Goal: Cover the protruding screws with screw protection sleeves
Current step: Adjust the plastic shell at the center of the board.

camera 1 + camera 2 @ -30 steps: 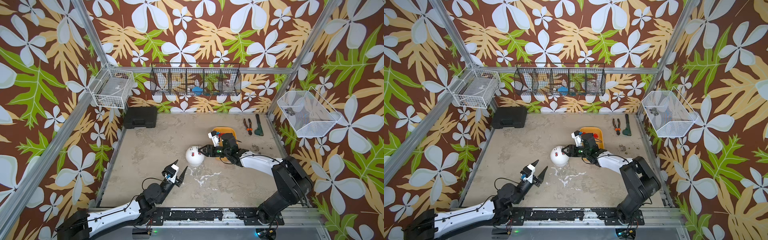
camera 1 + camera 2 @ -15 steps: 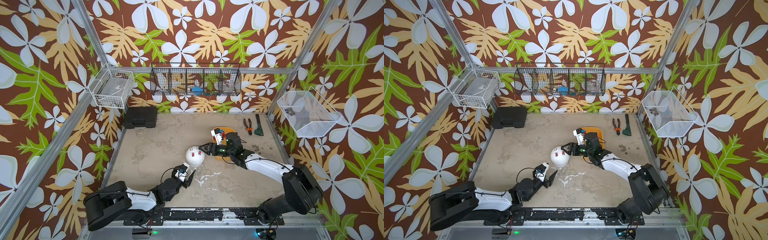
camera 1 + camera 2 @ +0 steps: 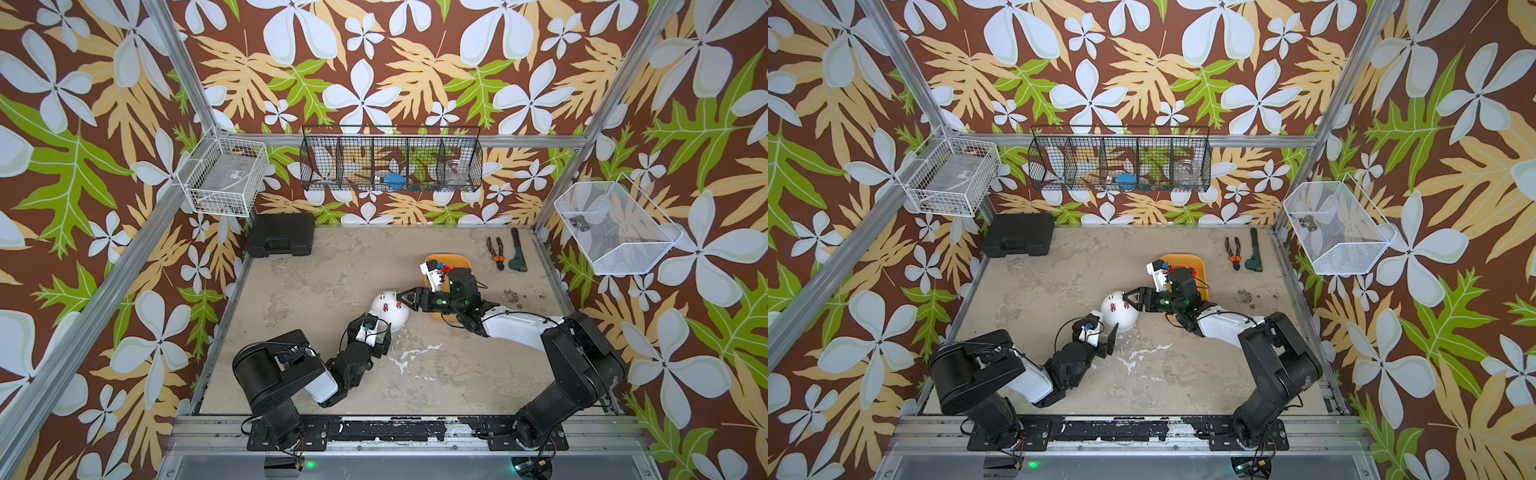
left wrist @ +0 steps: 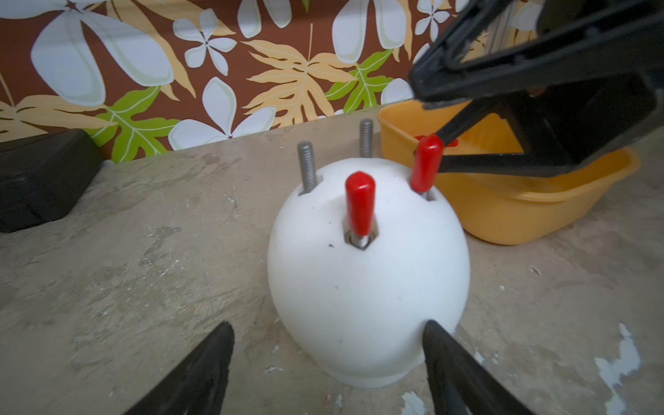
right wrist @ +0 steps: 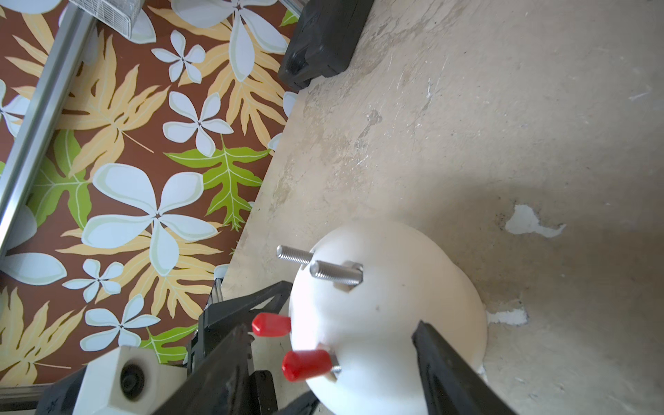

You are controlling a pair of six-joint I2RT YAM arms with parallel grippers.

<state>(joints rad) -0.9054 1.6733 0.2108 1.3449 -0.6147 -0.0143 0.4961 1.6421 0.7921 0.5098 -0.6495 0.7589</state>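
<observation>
Nearest me, the left gripper [image 4: 327,324] sits low at the near foot of the white dome [image 4: 366,298]. Its jaws are spread wide and hold nothing. One finger [image 4: 452,366] looks to be touching the dome's lower edge, and the other stands clear over the table [image 4: 107,287]. I read that as a brace to keep the dome from sliding under a push, though I can't tell whether it bears any load.

Four screws stand up from the dome. The two on my side wear red sleeves, one at the front [image 4: 360,203] and one toward the right arm [image 4: 426,161]. Each shows a little bare thread at its foot, so I judge neither is pressed fully home. Behind them are the two bare screws [image 4: 307,167], which puts the job about half done.

The right gripper [image 3: 399,296] reaches in from the right side with its jaws wide, gripping nothing. One fingertip is just beside the top of the second sleeve.

Just past the dome is the yellow tub [image 4: 503,215], with some red showing inside it in both top views. It is close to the right arm, so fetching the next sleeve should be a short reach. The pliers [image 3: 495,253] and the black case [image 3: 280,235] lie by the back wall, well apart from the work.
</observation>
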